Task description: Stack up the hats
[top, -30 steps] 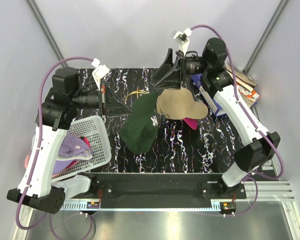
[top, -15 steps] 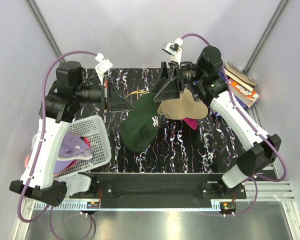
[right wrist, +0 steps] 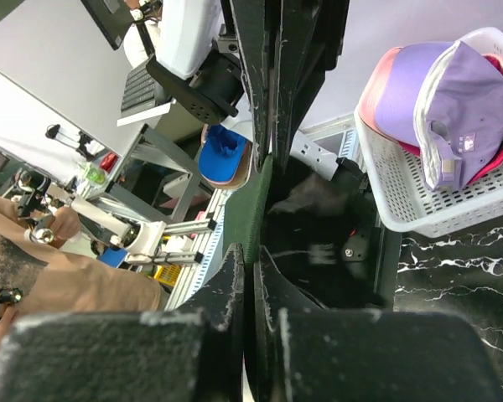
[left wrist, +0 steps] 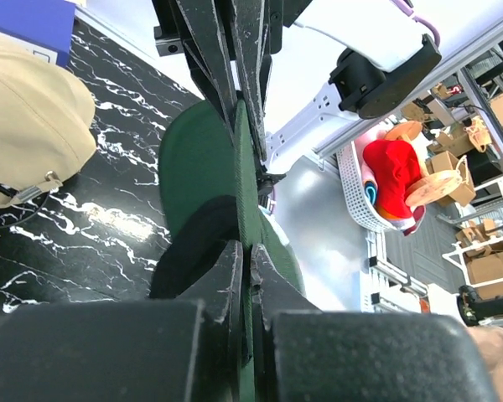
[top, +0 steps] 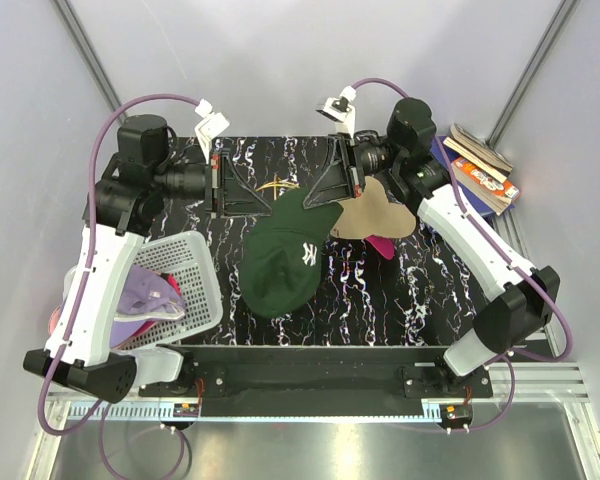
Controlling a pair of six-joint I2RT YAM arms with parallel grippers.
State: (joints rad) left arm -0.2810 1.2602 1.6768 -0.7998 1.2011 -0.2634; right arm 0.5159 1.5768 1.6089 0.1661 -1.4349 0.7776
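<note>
The dark green hat [top: 285,258] hangs over the middle of the table, emblem up. My left gripper [top: 268,208] is shut on its far left edge, and my right gripper [top: 308,203] is shut on its far right edge. In the left wrist view the green hat [left wrist: 193,159] runs between the pinched fingers of the left gripper [left wrist: 245,251]. The right wrist view shows green fabric [right wrist: 253,209] caught in the right gripper [right wrist: 251,251]. A tan hat [top: 368,215] lies to the right on a magenta hat [top: 382,246]. A lavender hat [top: 145,295] sits in the basket.
A white mesh basket [top: 198,290] stands at the left front and holds more hats. Books [top: 480,175] lie on the table's far right corner. A thin gold ring [top: 278,186] rests on the table behind the green hat.
My right gripper has moved toward the front of the table and shut on the green hat's edge. The left arm has drawn back slightly, and the green hat now hangs between both grippers.
</note>
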